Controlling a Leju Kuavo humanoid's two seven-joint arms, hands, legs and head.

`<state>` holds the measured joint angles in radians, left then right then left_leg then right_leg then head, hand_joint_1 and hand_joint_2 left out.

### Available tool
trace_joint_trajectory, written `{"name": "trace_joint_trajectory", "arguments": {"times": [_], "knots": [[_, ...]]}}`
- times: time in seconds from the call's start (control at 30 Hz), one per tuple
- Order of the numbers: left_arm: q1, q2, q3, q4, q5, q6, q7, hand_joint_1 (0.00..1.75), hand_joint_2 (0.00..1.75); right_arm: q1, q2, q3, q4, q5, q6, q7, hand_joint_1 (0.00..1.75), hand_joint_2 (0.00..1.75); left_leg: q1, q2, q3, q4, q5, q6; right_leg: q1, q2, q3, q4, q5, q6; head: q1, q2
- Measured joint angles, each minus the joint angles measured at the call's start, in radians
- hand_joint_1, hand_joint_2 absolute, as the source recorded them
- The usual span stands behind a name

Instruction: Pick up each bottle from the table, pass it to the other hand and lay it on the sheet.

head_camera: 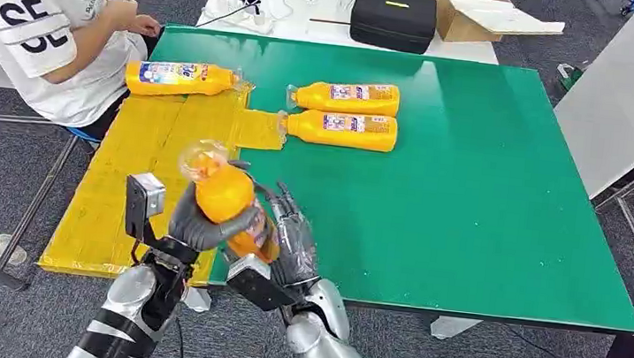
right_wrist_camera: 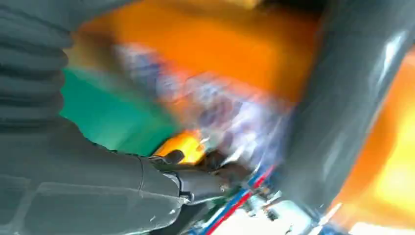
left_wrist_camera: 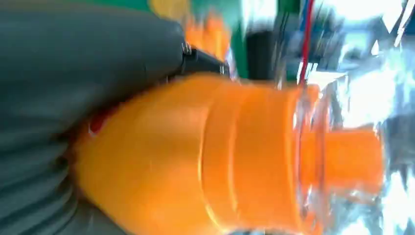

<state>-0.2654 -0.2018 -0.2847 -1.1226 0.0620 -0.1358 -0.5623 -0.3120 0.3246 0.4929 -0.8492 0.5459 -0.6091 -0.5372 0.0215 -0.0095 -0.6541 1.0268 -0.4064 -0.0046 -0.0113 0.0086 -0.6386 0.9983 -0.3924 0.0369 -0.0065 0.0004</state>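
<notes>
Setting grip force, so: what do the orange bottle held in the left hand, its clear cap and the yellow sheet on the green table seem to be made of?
Orange bottle: looks like smooth, glossy plastic, with soft highlights and a printed label. Clear cap: apparently thin transparent plastic, since the orange neck shows through it in the left wrist view. Yellow sheet: matte and lying flat with faint seams, perhaps foam or paper; uncertain.

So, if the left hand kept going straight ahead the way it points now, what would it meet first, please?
Probably nothing on the table. The left hand, gripping a bottle alone with the right hand open beside it, points forward and to the right, slightly upward; depth is unclear.
</notes>
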Motion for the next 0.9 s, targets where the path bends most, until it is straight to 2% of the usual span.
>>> {"name": "trace_joint_trajectory", "arguments": {"times": [0.1,0.3,0.6,0.77,0.83,0.9], "knots": [[-0.013,-0.001,0.069,-0.018,-0.041,0.1,-0.013,1.75,1.75,0.042,-0.013,-0.009,-0.113,0.0,-0.007,0.021,0.0,0.0,0.0,0.0,0.0,0.0,0.0,0.0,0.0,0.0,-0.001,0.0,0.0,0.0,-0.001,0.0],[-0.033,-0.005,0.162,-0.027,-0.083,0.195,-0.029,1.75,1.75,0.106,-0.029,-0.019,-0.317,-0.031,-0.016,0.013,0.0,0.0,0.0,0.0,0.0,0.0,0.0,0.0,0.0,0.0,-0.001,0.0,0.0,0.0,-0.001,0.0],[-0.081,-0.012,0.231,0.007,-0.186,0.366,-0.077,1.75,1.75,0.14,-0.033,-0.01,-0.44,-0.065,-0.054,-0.042,0.0,0.0,0.0,0.0,0.0,0.0,0.0,0.0,0.0,0.0,0.0,0.0,0.0,0.0,0.0,0.0],[-0.14,0.012,0.207,0.078,-0.567,0.593,-0.081,1.75,1.75,0.139,-0.038,0.008,-0.468,-0.107,-0.049,-0.074,0.0,0.0,0.0,0.0,0.0,0.0,0.0,0.0,0.0,0.0,0.0,0.0,0.0,0.0,-0.001,0.0],[-0.169,0.027,0.187,0.124,-0.682,0.642,-0.05,1.75,1.75,0.136,-0.038,0.015,-0.475,-0.113,-0.044,-0.08,0.0,0.0,0.0,0.0,0.0,0.0,0.0,0.0,0.0,0.0,0.0,0.0,0.0,0.0,-0.001,0.0],[-0.221,0.052,0.145,0.215,-0.919,0.723,0.032,1.75,1.75,0.129,-0.04,0.026,-0.481,-0.124,-0.033,-0.088,0.0,0.0,0.0,0.0,0.0,0.0,0.0,0.0,0.0,0.0,0.0,0.0,0.0,0.0,-0.001,0.0]]}}
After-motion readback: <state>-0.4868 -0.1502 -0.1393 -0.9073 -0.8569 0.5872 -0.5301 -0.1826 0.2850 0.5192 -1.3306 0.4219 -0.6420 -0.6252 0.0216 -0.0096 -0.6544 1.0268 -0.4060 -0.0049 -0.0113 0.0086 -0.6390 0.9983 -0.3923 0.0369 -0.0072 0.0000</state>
